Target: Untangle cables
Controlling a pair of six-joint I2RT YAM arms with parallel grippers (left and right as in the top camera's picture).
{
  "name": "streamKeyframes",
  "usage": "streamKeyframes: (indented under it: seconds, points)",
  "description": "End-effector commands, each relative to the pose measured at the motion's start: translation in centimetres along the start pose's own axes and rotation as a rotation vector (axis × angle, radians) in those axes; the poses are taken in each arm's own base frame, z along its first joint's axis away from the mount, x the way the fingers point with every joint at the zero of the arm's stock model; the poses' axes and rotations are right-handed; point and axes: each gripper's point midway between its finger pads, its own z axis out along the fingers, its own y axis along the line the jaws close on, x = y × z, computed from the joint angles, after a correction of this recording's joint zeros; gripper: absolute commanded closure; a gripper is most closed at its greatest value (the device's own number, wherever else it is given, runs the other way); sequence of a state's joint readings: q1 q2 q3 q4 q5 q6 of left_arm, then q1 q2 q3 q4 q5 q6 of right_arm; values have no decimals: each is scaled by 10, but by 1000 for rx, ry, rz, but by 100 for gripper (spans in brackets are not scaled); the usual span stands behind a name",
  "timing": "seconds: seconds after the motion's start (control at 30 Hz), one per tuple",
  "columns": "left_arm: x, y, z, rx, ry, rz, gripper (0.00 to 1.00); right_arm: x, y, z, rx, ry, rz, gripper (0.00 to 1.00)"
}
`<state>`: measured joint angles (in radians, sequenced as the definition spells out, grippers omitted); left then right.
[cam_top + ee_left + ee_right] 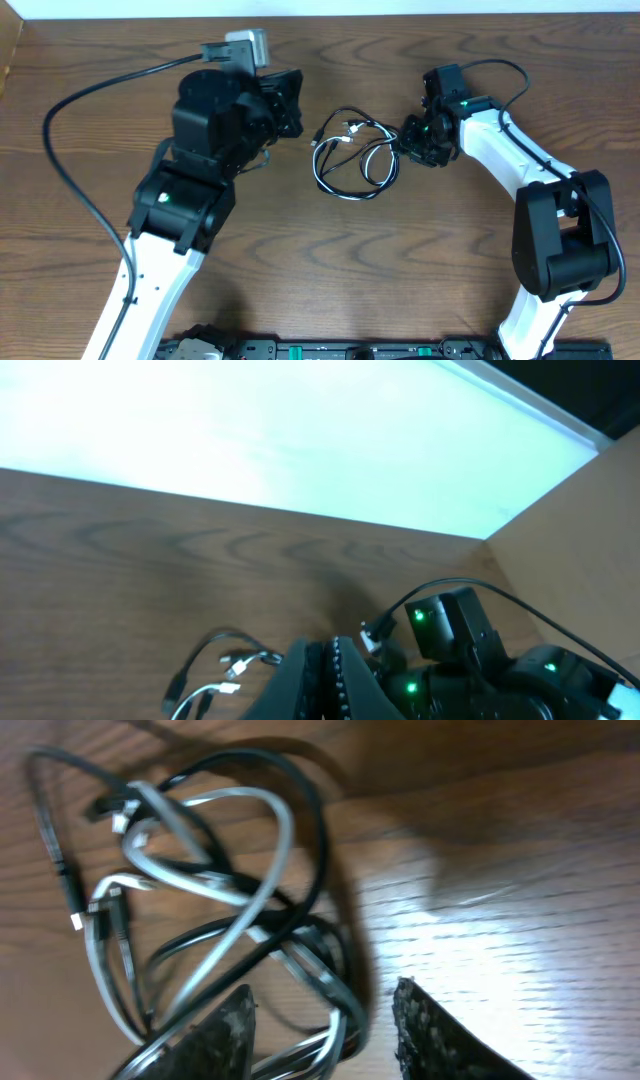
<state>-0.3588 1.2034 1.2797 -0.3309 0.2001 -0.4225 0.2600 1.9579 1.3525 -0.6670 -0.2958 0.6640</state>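
My right gripper [322, 988] is half open, with its two dark fingers [225, 1040] apart. Some loops of the cables [287, 835] lie in the gap between them. I can see bare wood beside one finger, so I am not squeezing the loops. The cables are black ones and a white one, all twisted in one loose pile. Their small plug ends [75, 915] stick out on the far side of the pile from my right gripper. The pile lies flat on the brown counter [330, 270], in the middle, between my two arms. My left gripper [322, 650] is closed tight and holds nothing. It is high above the counter, not touching the pile
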Motion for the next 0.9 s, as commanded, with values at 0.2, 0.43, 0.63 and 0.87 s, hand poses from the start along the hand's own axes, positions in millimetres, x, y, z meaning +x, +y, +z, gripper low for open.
streamKeyframes:
  seconds: [0.2,0.43,0.63,0.87]
  points:
    - [29,5,13,9,138,28,93,-6,-10,1,40,-20,-78,57]
    - [103,-17,75,208,380,208,60,-26,-18,-51,5,-102,-83,35]
    - [174,-17,119,270,535,352,31,-37,-34,-94,-4,-170,-48,32]
    - [237,23,164,120,636,460,25,-36,-41,-105,5,-171,-47,35]
